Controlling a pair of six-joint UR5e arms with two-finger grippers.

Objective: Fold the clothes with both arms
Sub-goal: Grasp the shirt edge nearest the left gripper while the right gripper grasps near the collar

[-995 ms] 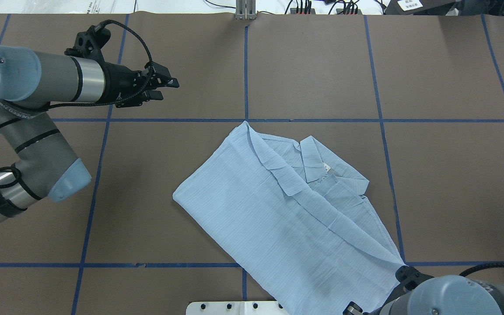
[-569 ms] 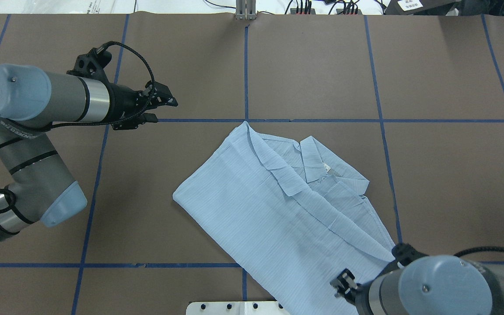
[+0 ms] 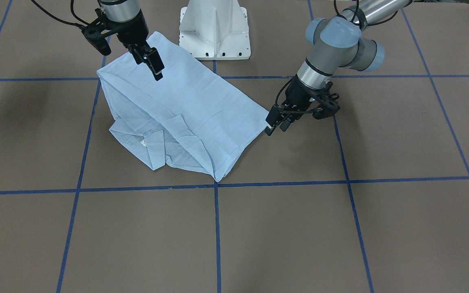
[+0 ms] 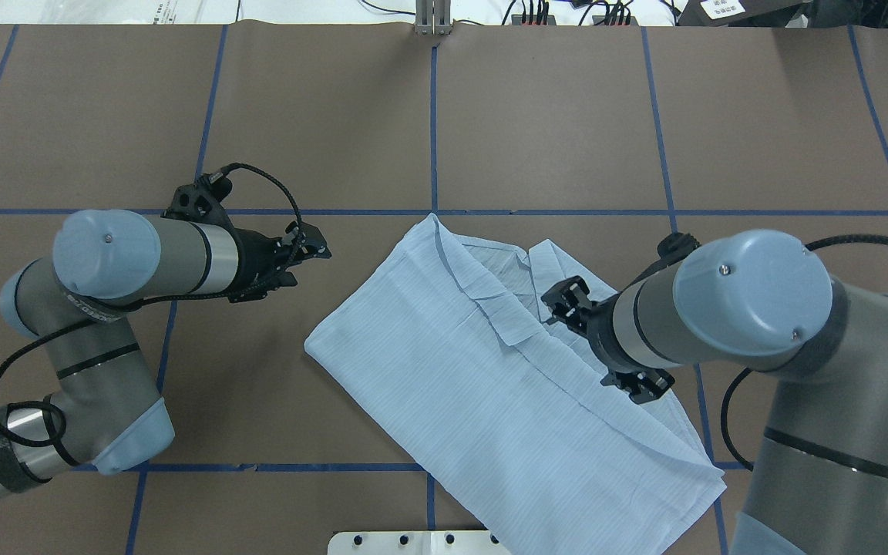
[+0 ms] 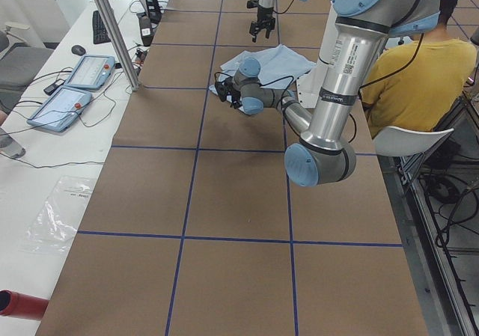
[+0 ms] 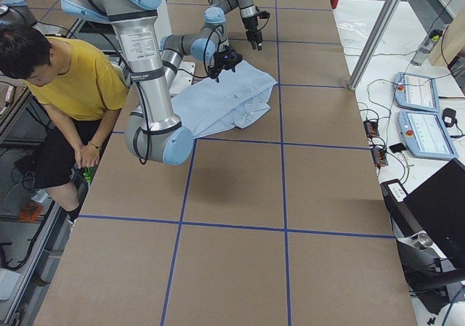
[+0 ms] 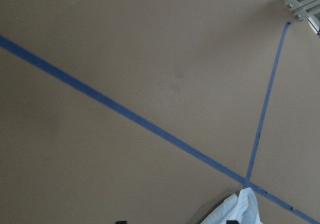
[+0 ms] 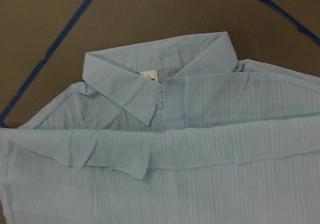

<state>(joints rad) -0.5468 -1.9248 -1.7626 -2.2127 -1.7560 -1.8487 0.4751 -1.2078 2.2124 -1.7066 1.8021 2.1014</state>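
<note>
Both our arms swung inward: right gripper (image 4: 566, 294) above the collar (image 4: 544, 264) of the shirt (image 4: 452, 370), left gripper (image 4: 307, 262) near its corner, jaws open and empty, poised to grasp.

The table (image 3: 340, 228) is evenly lit from overhead; soft shadows are cast on it; the left wrist view is dimmer.

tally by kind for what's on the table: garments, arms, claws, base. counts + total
Shirts: 1, the shirt
Robot arms: 2, the left arm and the right arm
Claws: 2, the left claw and the right claw
Bases: 1, the white base
Total: 6
</note>
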